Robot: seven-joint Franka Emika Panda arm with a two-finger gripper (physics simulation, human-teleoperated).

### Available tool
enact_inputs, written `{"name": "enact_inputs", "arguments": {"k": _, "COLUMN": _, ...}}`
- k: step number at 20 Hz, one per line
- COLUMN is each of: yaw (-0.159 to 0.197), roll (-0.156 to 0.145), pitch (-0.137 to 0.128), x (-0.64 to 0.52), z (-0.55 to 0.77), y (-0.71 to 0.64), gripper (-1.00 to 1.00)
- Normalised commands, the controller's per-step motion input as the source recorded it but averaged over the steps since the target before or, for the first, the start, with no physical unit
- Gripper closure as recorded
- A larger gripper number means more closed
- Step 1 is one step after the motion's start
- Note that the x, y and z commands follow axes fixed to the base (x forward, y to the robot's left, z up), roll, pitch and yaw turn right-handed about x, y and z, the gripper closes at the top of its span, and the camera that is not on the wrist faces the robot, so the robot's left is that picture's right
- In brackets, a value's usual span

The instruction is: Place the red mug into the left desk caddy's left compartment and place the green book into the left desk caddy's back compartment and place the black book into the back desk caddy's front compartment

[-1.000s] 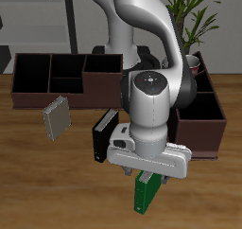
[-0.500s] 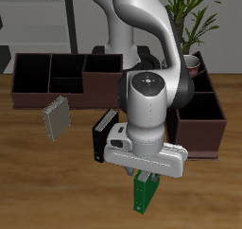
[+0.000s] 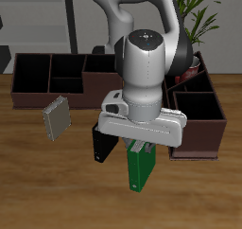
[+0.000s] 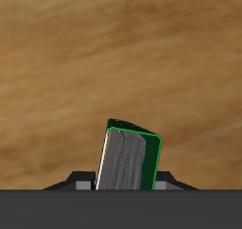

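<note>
My gripper [image 3: 139, 148] is shut on the top of the green book [image 3: 140, 172], which hangs upright above the wooden table. In the wrist view the green book [image 4: 129, 161] shows its grey page edge between the fingers, well clear of the wood. The black book [image 3: 101, 144] stands on the table just behind it, partly hidden by my hand. The left desk caddy [image 3: 202, 144] is beside my arm. A bit of the red mug [image 3: 193, 71] shows at that caddy's far end, mostly hidden. The back desk caddy [image 3: 40, 98] lies farther back.
A grey book [image 3: 55, 119] stands on the table in front of the back desk caddy. A potted plant [image 3: 197, 13] stands behind the left desk caddy. My arm hides much of the table's middle.
My arm has risen and drawn back a little, lifting the green book off the table. The black and grey books have not moved.
</note>
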Motion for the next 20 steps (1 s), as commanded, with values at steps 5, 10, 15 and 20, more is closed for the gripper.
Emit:
{"name": "enact_inputs", "arguments": {"k": 5, "yaw": 0.040, "roll": -0.048, "pitch": -0.036, "x": -0.53, "z": 0.89, "y": -0.03, "gripper": 1.00}}
{"name": "enact_inputs", "arguments": {"k": 10, "yaw": 0.036, "roll": 0.003, "pitch": -0.071, "x": -0.72, "z": 0.77, "y": 0.20, "gripper": 1.00}}
{"name": "enact_inputs", "arguments": {"k": 15, "yaw": 0.036, "roll": 0.034, "pitch": -0.051, "x": -0.93, "z": 0.58, "y": 0.44, "gripper": 1.00}}
{"name": "enact_inputs", "arguments": {"k": 20, "yaw": 0.072, "roll": 0.068, "pitch": -0.065, "x": -1.13, "z": 0.42, "y": 0.55, "gripper": 1.00}}
